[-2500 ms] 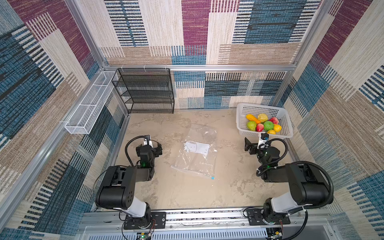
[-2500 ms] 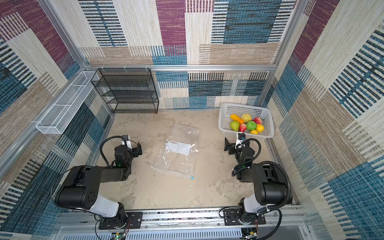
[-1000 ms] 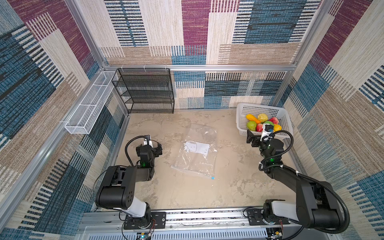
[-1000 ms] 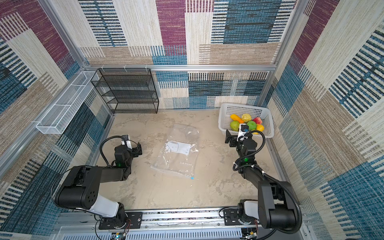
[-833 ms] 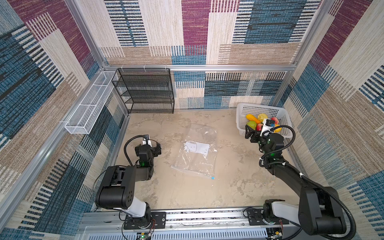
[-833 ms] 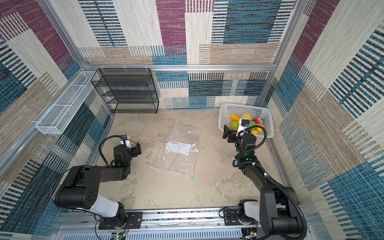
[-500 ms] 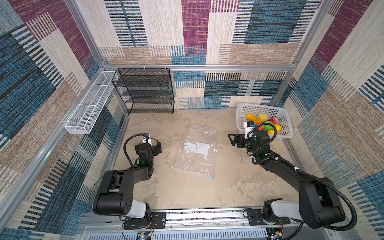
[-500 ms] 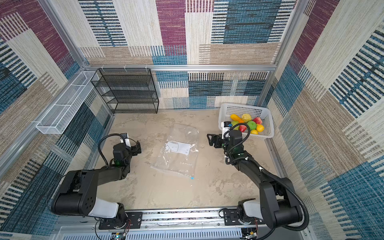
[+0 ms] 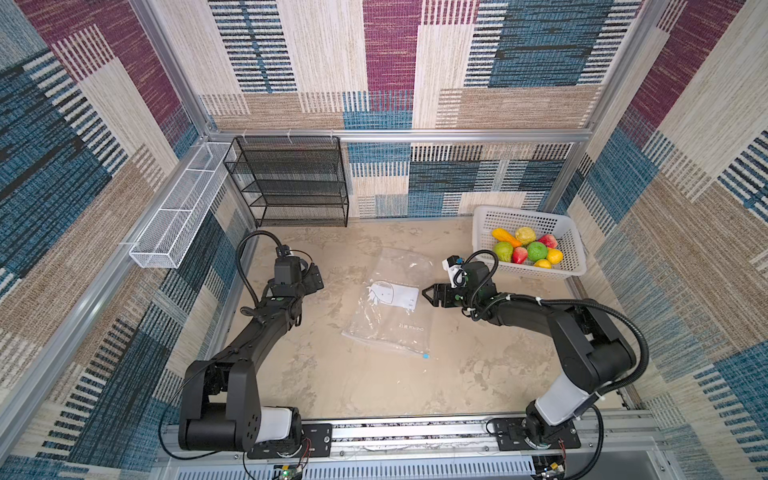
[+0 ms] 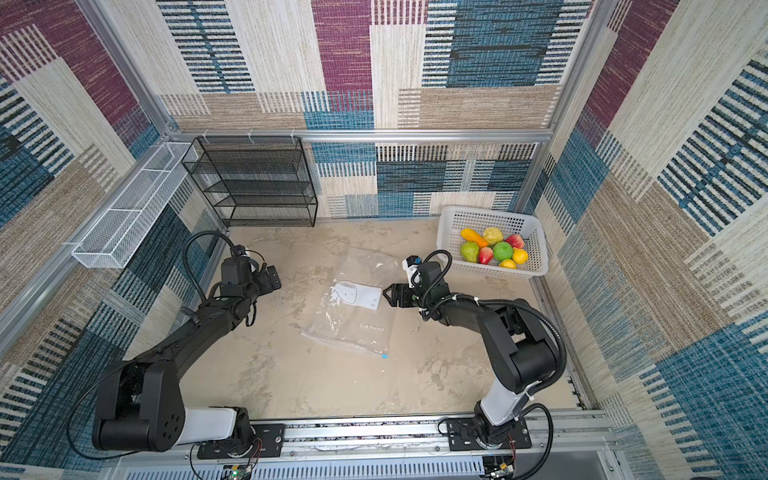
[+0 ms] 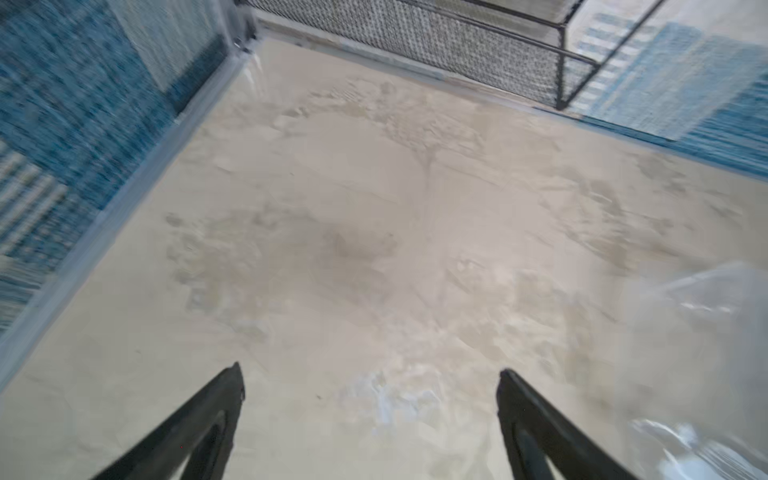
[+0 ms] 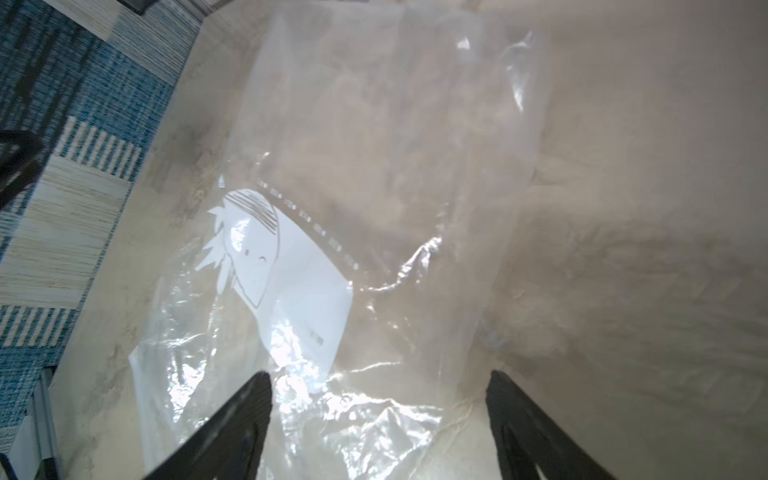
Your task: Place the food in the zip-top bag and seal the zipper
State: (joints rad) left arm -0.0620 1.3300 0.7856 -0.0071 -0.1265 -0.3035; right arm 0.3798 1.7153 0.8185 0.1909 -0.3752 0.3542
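Midway across the counter, the bag lies flat and empty. Its long axis runs from the far wall toward the robot's base, on a slight slant. The zipper forms the near edge, with the slider at that edge's end on the right arm's side. Whether the track is parted I cannot tell. All the food sits in the basket at the far right corner, well apart from the bag.

The right gripper is the nearer one. It hangs just beside the bag's right long edge, level with the label, and points across the bag toward the left. Its jaws are spread and hold nothing. The right wrist view shows crinkled film and the label ahead of the tips, but not whether they touch the plastic. The left gripper is released too and empty. It is well to the left of the bag, with bare counter and only a sliver of film in its wrist view.

The coming move likely turns on one fact: from the right gripper the bag's mouth lies back toward the base, not ahead. The gripper faces the bag's side, so it would have to travel down the long edge to reach the zipper, or pinch the side film where it is. The task looks barely begun.
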